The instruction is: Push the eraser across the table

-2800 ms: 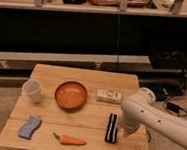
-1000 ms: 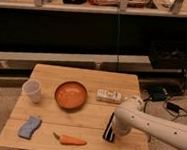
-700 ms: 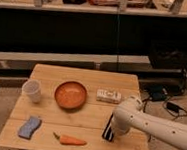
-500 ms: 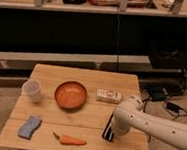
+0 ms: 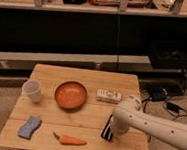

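Camera view showed the pincer [image 5: 116,125] low over the front right part of the desk [image 5: 86,79], fingers pressed together, probably so the closed tip could serve as a blunt pusher rather than a clamp. It sat at the right edge of the eraser [image 5: 107,130], seemingly touching it. The eraser lay slightly tilted, right of the carrot [image 5: 71,140] and nearer the front than the white bottle [image 5: 108,95].
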Controlling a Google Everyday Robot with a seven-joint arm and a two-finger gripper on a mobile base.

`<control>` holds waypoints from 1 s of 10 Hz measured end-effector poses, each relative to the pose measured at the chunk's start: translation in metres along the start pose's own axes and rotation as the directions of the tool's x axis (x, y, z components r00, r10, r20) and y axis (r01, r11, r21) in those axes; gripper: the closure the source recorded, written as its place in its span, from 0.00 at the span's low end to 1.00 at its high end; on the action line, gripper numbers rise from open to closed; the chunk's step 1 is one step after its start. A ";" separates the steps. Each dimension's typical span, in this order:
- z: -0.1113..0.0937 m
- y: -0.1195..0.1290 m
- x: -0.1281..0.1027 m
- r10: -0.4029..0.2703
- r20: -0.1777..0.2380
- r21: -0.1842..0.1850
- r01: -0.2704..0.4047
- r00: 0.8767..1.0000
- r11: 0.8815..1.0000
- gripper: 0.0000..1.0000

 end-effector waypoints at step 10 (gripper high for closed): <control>0.000 -0.011 -0.010 -0.013 0.010 0.015 0.013 1.000 1.000 1.00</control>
